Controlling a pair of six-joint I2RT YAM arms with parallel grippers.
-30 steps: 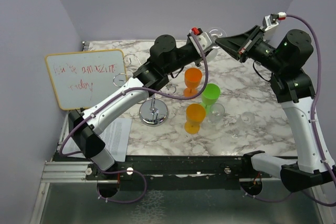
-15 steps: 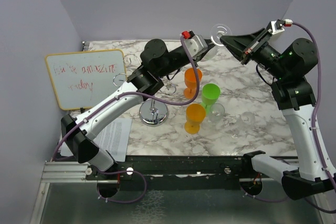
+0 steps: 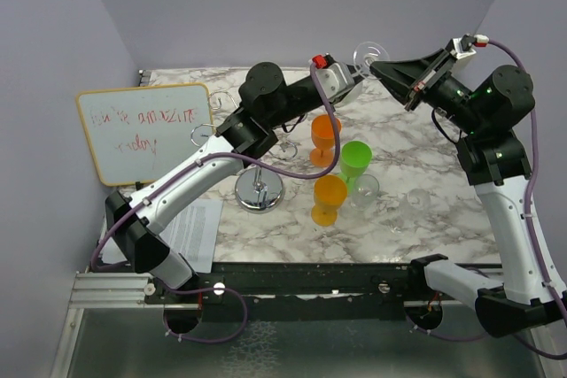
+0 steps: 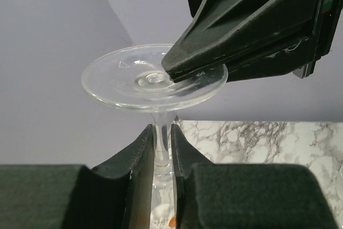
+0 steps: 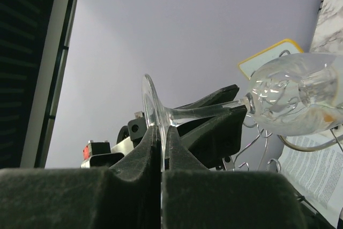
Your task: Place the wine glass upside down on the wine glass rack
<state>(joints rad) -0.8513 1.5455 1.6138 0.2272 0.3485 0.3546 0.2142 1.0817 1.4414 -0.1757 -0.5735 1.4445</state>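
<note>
The wine glass (image 3: 370, 50) is hanging in the air over the back of the bench (image 3: 443, 165), and both arms are reaching up to it. It is not touching the bench, and it is upside down.

The right jaws are pinching the edge of the flat round foot. In the right wrist view their black fingers (image 5: 140, 156) are pressing tight together on the thin glass, while the round bowl (image 5: 292, 97) is pointing away to the side of the picture.

The left jaws are sitting on both sides of the thin stem. In the left wrist view the stem (image 4: 161, 138) is running right down the narrow gap between the fingers (image 4: 123, 186). The fingers are sitting very close to it (I cannot tell if they are squeezing the stem or just waiting beside it).

The wine glass rack (image 3: 260, 190) is standing lower down on the bench, away from the glass. Its shiny round base is showing under the left arm (image 3: 221, 161), and its curly wire loops are poking out next to the whiteboard (image 3: 142, 130). The glass is not hanging on the rack.

Two orange cups (image 3: 325, 135) and a green cup (image 3: 356, 158) are standing together in the middle of the bench, with clear glasses (image 3: 365, 190) just beside them. A sheet of paper (image 3: 197, 229) is lying at the near left edge
</note>
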